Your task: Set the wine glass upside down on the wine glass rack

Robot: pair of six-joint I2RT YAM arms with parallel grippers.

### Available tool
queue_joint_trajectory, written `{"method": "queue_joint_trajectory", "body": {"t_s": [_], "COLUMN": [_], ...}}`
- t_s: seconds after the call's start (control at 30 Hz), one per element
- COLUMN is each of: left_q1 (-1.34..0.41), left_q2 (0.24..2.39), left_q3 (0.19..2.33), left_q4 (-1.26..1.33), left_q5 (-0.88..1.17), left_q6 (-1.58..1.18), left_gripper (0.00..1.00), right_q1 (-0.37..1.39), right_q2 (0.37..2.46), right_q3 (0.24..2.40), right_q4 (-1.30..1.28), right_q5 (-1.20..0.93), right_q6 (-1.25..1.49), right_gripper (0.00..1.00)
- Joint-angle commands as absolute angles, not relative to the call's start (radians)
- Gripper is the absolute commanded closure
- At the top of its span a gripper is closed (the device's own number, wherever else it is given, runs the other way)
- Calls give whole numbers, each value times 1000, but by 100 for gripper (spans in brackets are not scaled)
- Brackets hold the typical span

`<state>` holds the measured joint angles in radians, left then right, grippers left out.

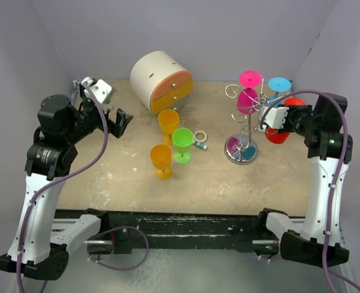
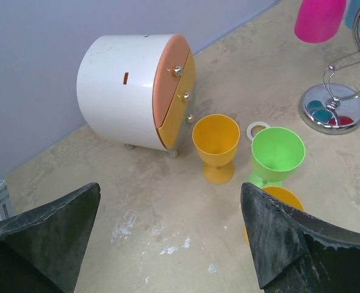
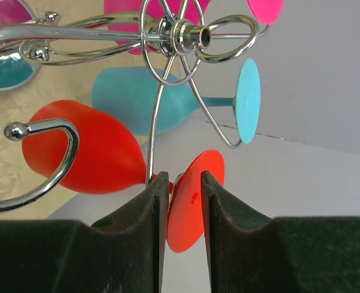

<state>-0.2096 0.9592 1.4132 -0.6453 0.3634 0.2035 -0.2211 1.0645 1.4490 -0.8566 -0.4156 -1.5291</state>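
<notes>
The wine glass rack (image 1: 242, 149) stands at the right, its chrome hub (image 3: 183, 35) filling the top of the right wrist view. A red wine glass (image 3: 88, 149) hangs upside down from one wire arm, bowl down and foot (image 3: 195, 201) up. My right gripper (image 3: 185, 183) straddles that foot with its jaws slightly apart, the disc showing between them. A pink glass (image 1: 248, 97) and a blue glass (image 1: 279, 84) hang on the rack too. My left gripper (image 2: 171, 189) is wide open and holds nothing, over bare table at the left.
Two orange glasses (image 1: 168, 120) (image 1: 161, 160) and a green glass (image 1: 182, 141) stand upright mid-table. A white drum-shaped drawer unit (image 1: 162, 80) sits at the back. A small tape roll (image 1: 200, 136) lies beside the green glass. Walls enclose the left, back and right.
</notes>
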Motion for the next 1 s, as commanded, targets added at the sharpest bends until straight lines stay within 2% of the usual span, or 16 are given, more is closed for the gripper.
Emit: {"method": "queue_joint_trajectory", "body": {"t_s": [0.0,0.13,0.23,0.57,0.73,0.97], "left_q1": [-202,-202,-202,-202,-204,-205], "left_q2": [948,947,949,958,1004,1033], "left_q3": [1410,1406,1404,1374,1395,1312], "left_q4": [-601,-599,-596,-590,-663,-617], "left_q5": [379,378,378,362,379,453], "left_q6": [221,223,222,228,276,264], "left_gripper": [1,1,1,1,1,1], "right_q1": [-222,-222,-222,-222,-222,-222], "right_q2": [1049,1048,1048,1045,1042,1043], "right_q3": [1484,1498,1509,1580,1631,1716], "right_q4": [-894,-903,-898,-849,-792,-689], "right_q5": [-488,-516,-539,-514,-403,-336], "right_q6": [-1513,-1508,-1463,-1293,-1143,-812], "right_gripper": [68,64,57,44,41,29]}}
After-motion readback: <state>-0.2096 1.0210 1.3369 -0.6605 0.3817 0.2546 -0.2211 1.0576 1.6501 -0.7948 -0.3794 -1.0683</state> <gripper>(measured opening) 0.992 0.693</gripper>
